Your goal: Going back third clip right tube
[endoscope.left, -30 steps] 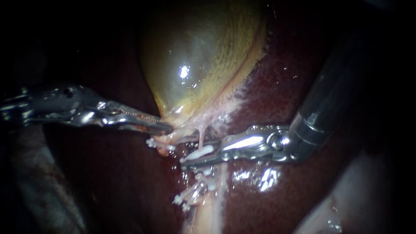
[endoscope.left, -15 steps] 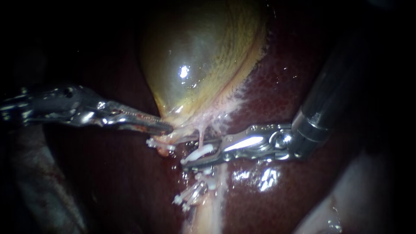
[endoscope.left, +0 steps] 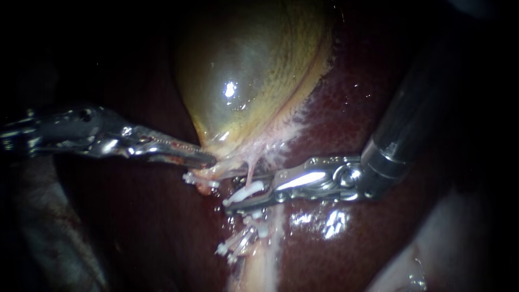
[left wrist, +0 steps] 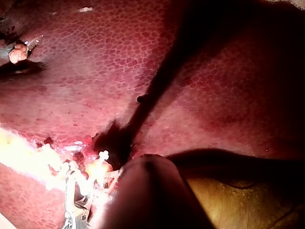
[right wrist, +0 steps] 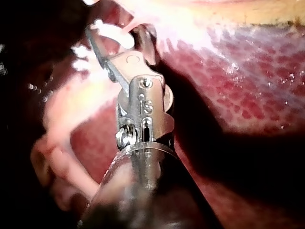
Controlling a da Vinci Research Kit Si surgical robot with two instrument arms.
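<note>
The clip (endoscope.left: 246, 190) sits across the right tube (endoscope.left: 251, 168), just under the narrow end of the gallbladder (endoscope.left: 248, 70), and looks closed into one curved white bar. So the placing seems done; what is left is to draw the right instrument (endoscope.left: 235, 193) clear. Its pincer is spread with the clip in the gap, apparently let go. Its shaft slants in from the upper right, low over the liver (endoscope.left: 346, 108). Several more clips (endoscope.left: 238, 246) lie farther down. The left instrument (endoscope.left: 210, 160) reaches in level, its pincer pinching the gallbladder's neck.
</note>
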